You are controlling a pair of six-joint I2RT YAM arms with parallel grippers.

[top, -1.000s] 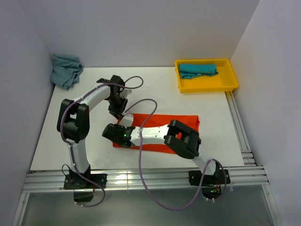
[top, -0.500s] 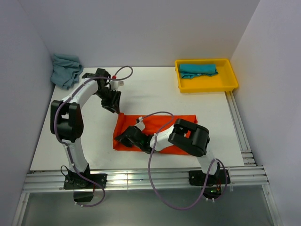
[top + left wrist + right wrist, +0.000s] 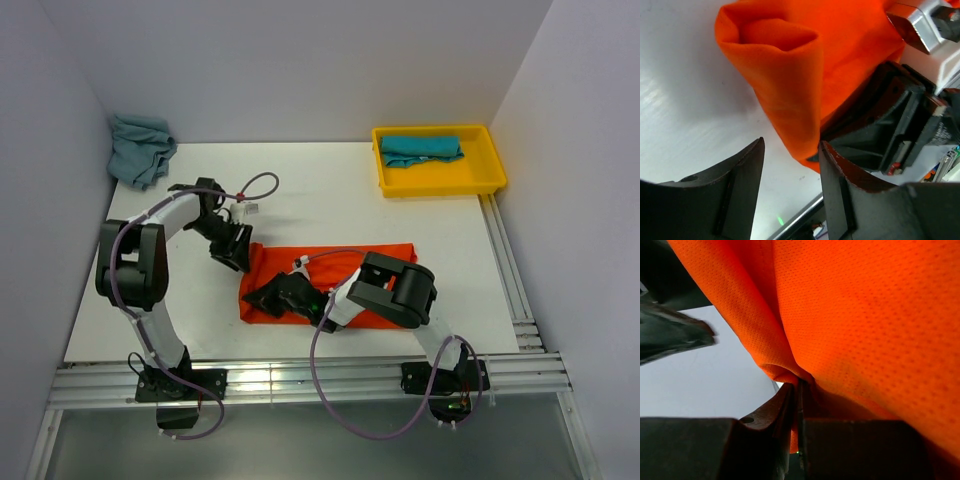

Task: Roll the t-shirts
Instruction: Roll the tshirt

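The orange-red t-shirt (image 3: 370, 262) lies folded into a long strip across the middle of the table. My right gripper (image 3: 272, 298) is at its left near end, shut on a pinched fold of the cloth (image 3: 865, 315), which shows in the right wrist view (image 3: 799, 390). My left gripper (image 3: 233, 250) sits at the strip's far left corner with its jaws open. In the left wrist view (image 3: 790, 155) a raised fold of the shirt (image 3: 785, 75) stands just ahead of them, its tip close to the right finger (image 3: 840, 175). The right gripper (image 3: 900, 130) is behind it.
A teal t-shirt (image 3: 420, 148) lies rolled in the yellow tray (image 3: 440, 186) at the back right. A grey-blue t-shirt (image 3: 140, 148) is bunched in the back left corner. Metal rails (image 3: 300, 380) run along the near edge, and walls close in both sides.
My left gripper has opened and swung left and nearer, off the shirt's far corner. The right gripper has shifted slightly nearer, still holding the cloth, and the shirt's left end has bunched up.
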